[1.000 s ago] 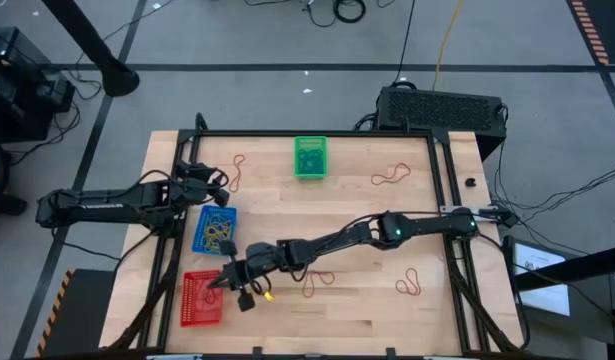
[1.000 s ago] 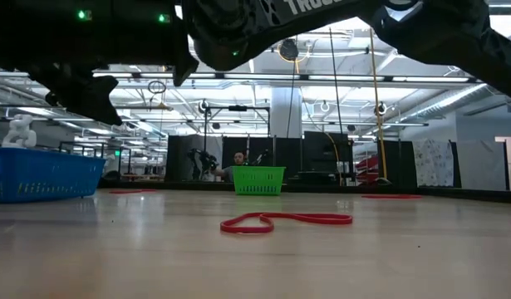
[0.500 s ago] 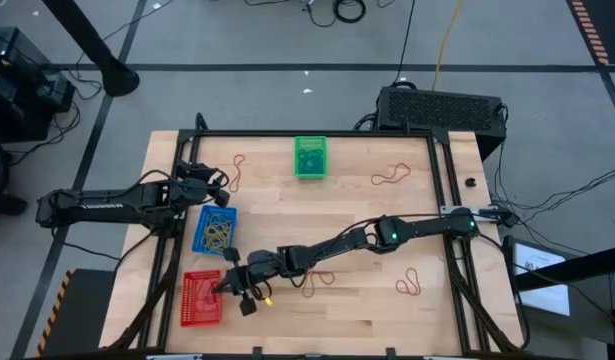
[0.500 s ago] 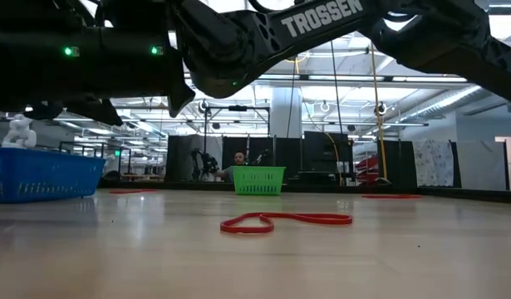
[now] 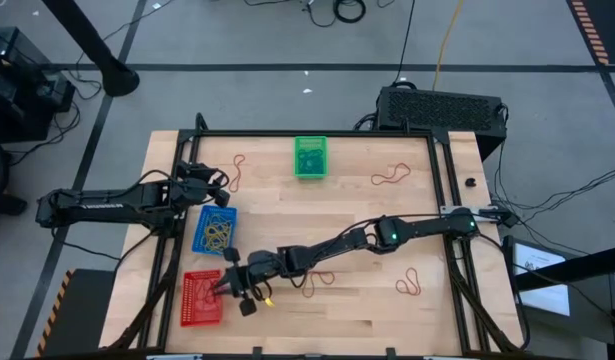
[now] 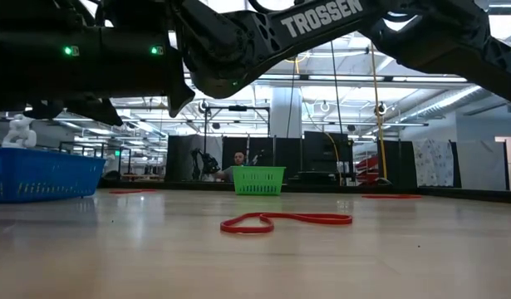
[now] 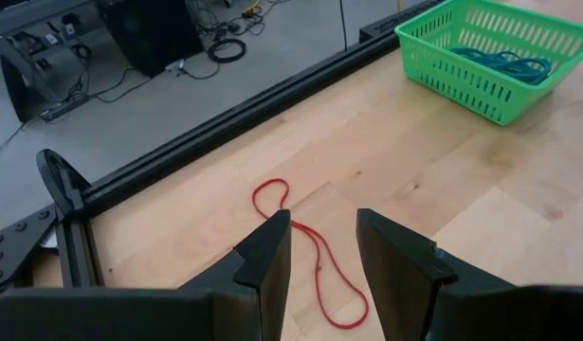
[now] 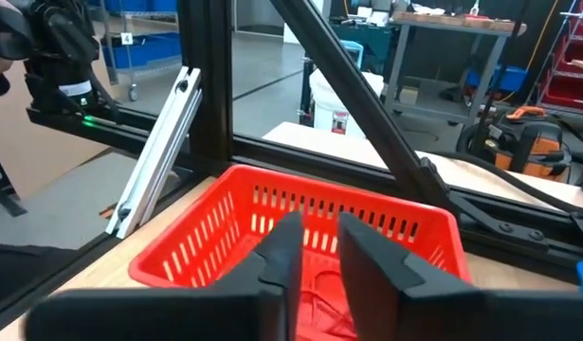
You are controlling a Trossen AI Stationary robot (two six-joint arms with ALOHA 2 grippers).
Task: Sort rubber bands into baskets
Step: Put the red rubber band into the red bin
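Three baskets stand on the wooden table: green (image 5: 309, 157) at the far middle, blue (image 5: 214, 230) at the left, red (image 5: 201, 298) at the near left. My right gripper (image 5: 220, 290) reaches level over the red basket (image 8: 300, 227), its fingers (image 8: 319, 232) a little apart with nothing between them; red rubber bands (image 8: 319, 303) lie on the basket's floor below. My left gripper (image 7: 321, 227) waits open at the far left above a red rubber band (image 7: 310, 251). More red bands (image 5: 391, 177) (image 5: 408, 284) (image 5: 317, 280) lie flat on the table.
The blue basket holds yellow-tan bands, the green one (image 7: 481, 52) dark green ones. A red band (image 5: 268, 297) lies beside my right gripper. A black frame rail (image 7: 225, 118) edges the table, and a large black box (image 5: 442, 108) sits beyond the far right corner. A person (image 6: 238, 159) shows far behind.
My right arm has sunk a little and shifted slightly toward the table's near edge, bringing its gripper lower over the red basket's right side. My left arm has kept still.
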